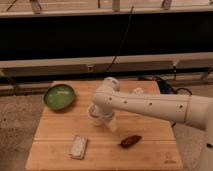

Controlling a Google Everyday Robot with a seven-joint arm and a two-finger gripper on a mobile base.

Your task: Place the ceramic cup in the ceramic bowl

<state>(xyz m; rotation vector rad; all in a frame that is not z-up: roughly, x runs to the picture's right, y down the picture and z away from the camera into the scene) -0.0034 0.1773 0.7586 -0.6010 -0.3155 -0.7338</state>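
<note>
Camera view: no brand or label can be read. A small dark mark (pixel 170 161) sits at the desk's front right corner, too faint to make out. The flat pale packet (pixel 78 146) near the front edge, left of centre, shows no legible print.

The white arm (pixel 150 105) reaches in from the right across the wooden desk (pixel 55 127) and bends down near its middle. The gripper (pixel 102 119) hangs low over the centre of the desk with its fingers spread wide. It is right at the ceramic cup (pixel 93 113), a pale tumbler partly hidden under the wrist. Whether the fingers touch the cup cannot be told, but they have no hold on it.

The ceramic bowl (pixel 59 96), green-glazed with a paler patch inside, stands at the back left corner, apart from the cup and gripper. A small dark brown object (pixel 131 141) lies near the front edge, right of centre, close to the gripper. A black cable (pixel 122 45) hangs behind the desk.
</note>
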